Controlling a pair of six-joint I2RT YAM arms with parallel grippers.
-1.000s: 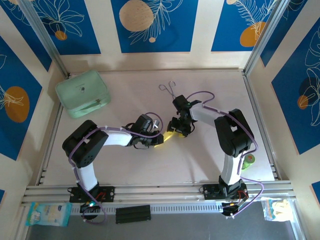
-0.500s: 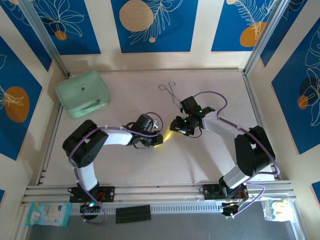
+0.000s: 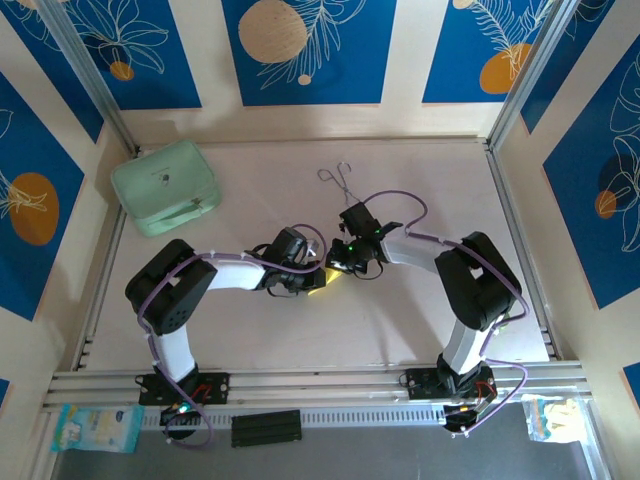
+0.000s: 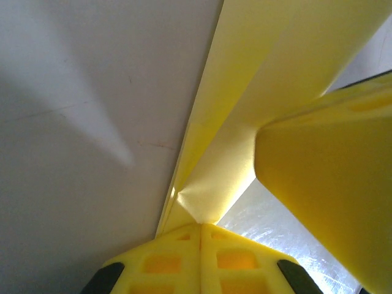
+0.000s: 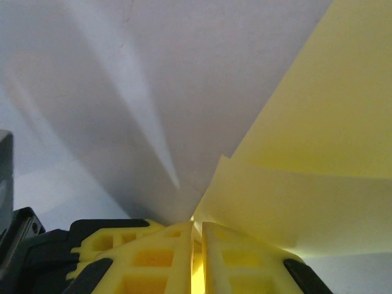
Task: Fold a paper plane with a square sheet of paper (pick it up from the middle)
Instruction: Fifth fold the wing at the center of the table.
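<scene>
The sheet of paper (image 3: 322, 281) is a small creased yellow wedge at the table's middle, mostly covered by both grippers, so I cannot tell whether it has a paper plane's shape. My left gripper (image 3: 305, 280) is shut on its left end. In the left wrist view the pads (image 4: 201, 226) meet on a folded corner of the paper (image 4: 245, 122). My right gripper (image 3: 338, 262) comes in from the upper right. Its pads (image 5: 197, 229) stand almost together, with paper layers (image 5: 306, 153) pinched in the slit.
A mint-green rounded case (image 3: 165, 187) sits at the back left. Thin metal tongs (image 3: 340, 180) lie on the table just beyond the right gripper. Upright frame posts and patterned walls close in the table's back and sides.
The right gripper has moved left onto the paper's right end and its jaws have closed on it. The left gripper has stayed in place, shut on the paper.
</scene>
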